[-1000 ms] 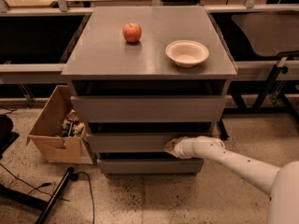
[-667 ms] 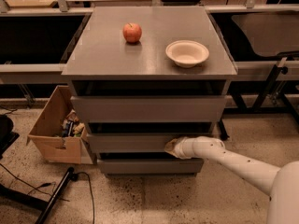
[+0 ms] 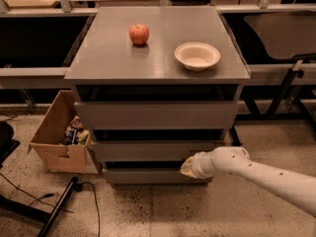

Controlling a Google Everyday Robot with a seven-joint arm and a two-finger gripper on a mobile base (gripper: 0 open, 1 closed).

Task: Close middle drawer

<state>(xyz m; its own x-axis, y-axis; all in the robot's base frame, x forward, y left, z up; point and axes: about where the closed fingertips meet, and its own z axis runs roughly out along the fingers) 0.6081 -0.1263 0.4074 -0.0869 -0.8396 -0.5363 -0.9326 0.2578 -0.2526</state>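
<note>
Below the counter (image 3: pixel 108 58), between the taller top drawer (image 3: pixel 158 115) and the lowest drawer (image 3: pixel 148 176): the middle drawer (image 3: pixel 158 150). Flat, handleless front turned toward the camera, long axis running left to right, parallel to the counter's front edge. Travel straight back, away from the viewer. A dark slot above its front; hard to say how far out it stands, if at all.

By the right end of that front, at its lower edge: the gripper (image 3: pixel 190 167), on a white arm (image 3: pixel 256 174) stretched in from the lower right. Touching the front or clear of it: cannot tell. Open or closed: cannot tell.

Step in hand: the push itself or backing away after it, cannot tell which. Next move, if the push is still on, calls for a steady, level shove straight back along the slide; if it is over, it takes the gripper further away from the drawer. Drawer done once flush with the fronts above and below.

Up on the counter, an apple (image 3: pixel 139 34) and a pale bowl (image 3: pixel 197 56), apart from each other, no part of this. On the floor to the left, a cardboard box (image 3: pixel 54 142), off to the side of the drawer's path.
</note>
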